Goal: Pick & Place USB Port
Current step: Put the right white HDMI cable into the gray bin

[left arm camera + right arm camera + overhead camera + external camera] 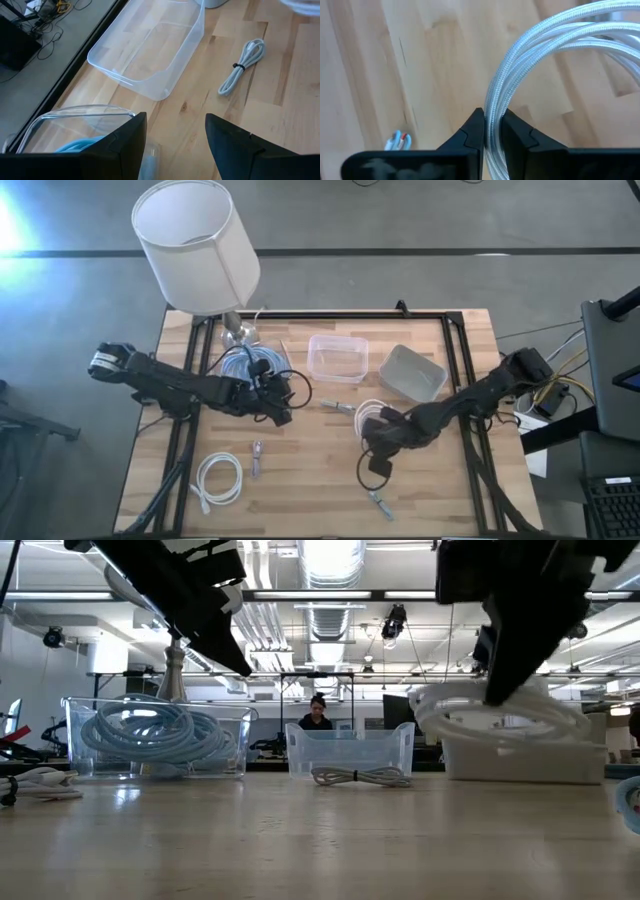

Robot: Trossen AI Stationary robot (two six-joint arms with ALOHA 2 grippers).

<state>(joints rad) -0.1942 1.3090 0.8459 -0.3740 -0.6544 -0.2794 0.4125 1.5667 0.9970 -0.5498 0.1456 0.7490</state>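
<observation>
Right wrist view shows the right gripper (492, 131) with its 2 fingers pinched tight on a coiled white cable (545, 55), the loop held above the wooden table (380, 60). In the high view that gripper (377, 442) sits right of centre, the coil (372, 414) just above it in the frame. The left gripper (175, 142) holds nothing, its fingers spread apart; in the high view it (280, 408) lies left of centre, beside a clear bin of blue cable (245, 366). An empty clear bin (338, 358) stands at upper centre, a grey bin (411, 373) to its right. Another white coil (220, 477) lies at lower left. A lamp (197, 246) stands at upper left.
</observation>
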